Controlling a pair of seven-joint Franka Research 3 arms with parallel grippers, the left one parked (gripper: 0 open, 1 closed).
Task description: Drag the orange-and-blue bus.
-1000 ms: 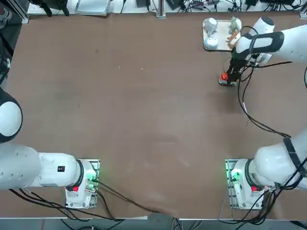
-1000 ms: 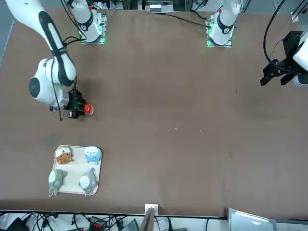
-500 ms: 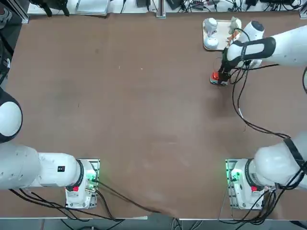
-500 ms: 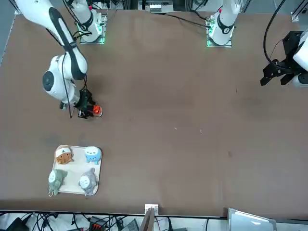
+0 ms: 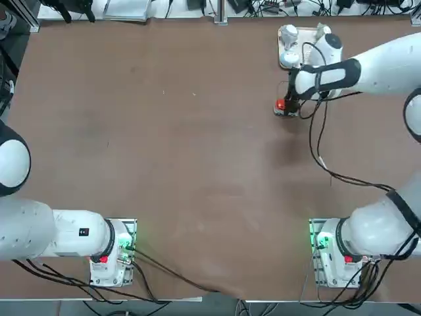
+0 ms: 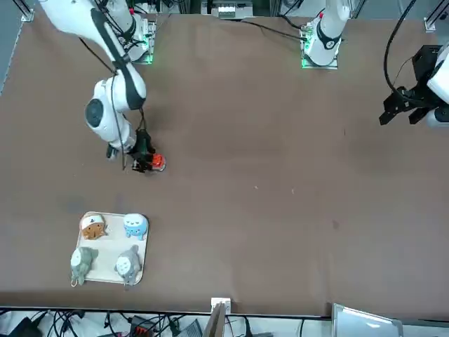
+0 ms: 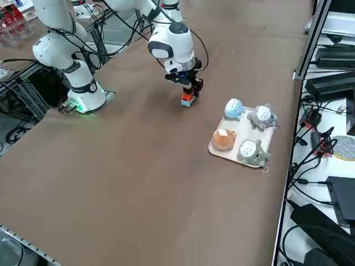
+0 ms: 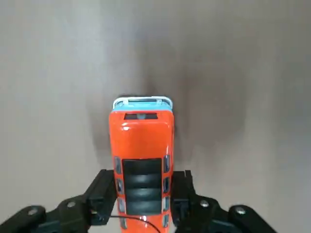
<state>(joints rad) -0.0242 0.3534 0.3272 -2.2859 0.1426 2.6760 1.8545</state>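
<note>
The brown surface [image 5: 164, 145] is bare over most of its width, so little stands in the way of a drag across it. The right arm is stretched out toward the far right part of the surface, and its gripper [image 8: 144, 199] is set low over the orange-and-blue bus [image 8: 143, 150]. The bus is held by its rear end between the two fingers [image 8: 104, 191], which are closed narrowly on its sides, while its pale blue front sticks out free.

The cream tray [image 5: 294, 48] with its small figurines [image 6: 105, 249] lies just beyond the bus, at the far edge, near but apart from it. The largest risk is judged to be a sweep toward that tray, by which the wrist or the trailing cable [image 5: 322, 141] could knock the figurines over.

A smaller risk is seen in the grip itself: only the rear part is clamped, so the bus could be pivoted or squeezed out if it is pressed hard against the surface. If the gripper is raised even slightly, the bus would be carried rather than dragged.
</note>
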